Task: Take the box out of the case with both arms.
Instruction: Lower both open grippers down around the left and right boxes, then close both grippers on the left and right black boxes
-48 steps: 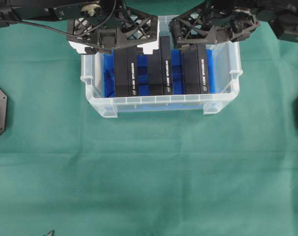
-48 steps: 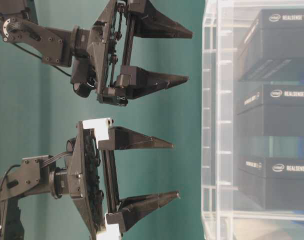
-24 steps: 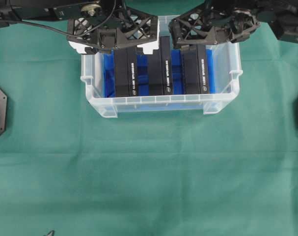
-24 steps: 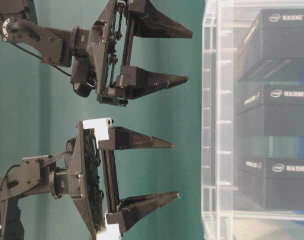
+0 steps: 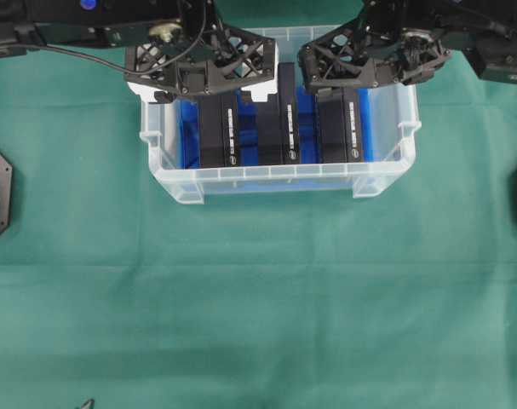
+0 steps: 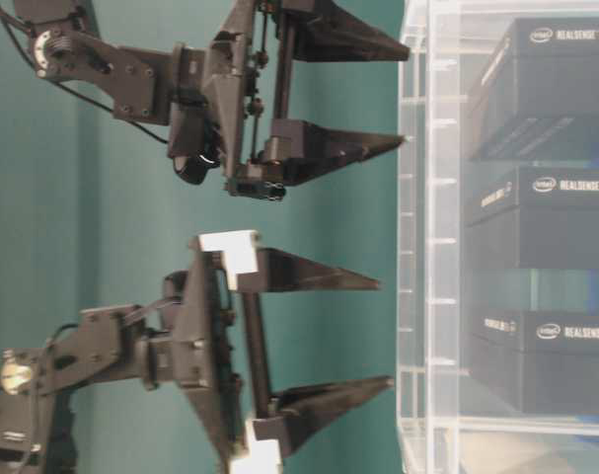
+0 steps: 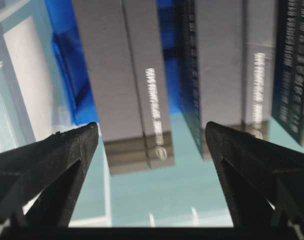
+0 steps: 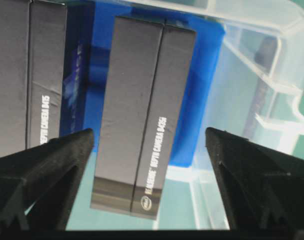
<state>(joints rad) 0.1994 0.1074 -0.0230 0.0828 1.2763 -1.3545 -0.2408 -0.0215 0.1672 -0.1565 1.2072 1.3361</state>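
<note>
Overhead, both end effectors, left and right, wide open, empty.

The case is translucent, smooth plastic with a faint sheen along its ribbed rim, and its walls look cloudy in the table-level view. A blue sheet lining it looks glossy and slightly reflective. The three black boxes standing inside, left box, middle box and right box, look like matt cardboard with fine white printing on their faces. The left gripper and the right gripper are matt black plastic with a slightly grainy surface, the left one bearing smooth white parts. The table is covered in green cloth, matt and softly creased.
</note>
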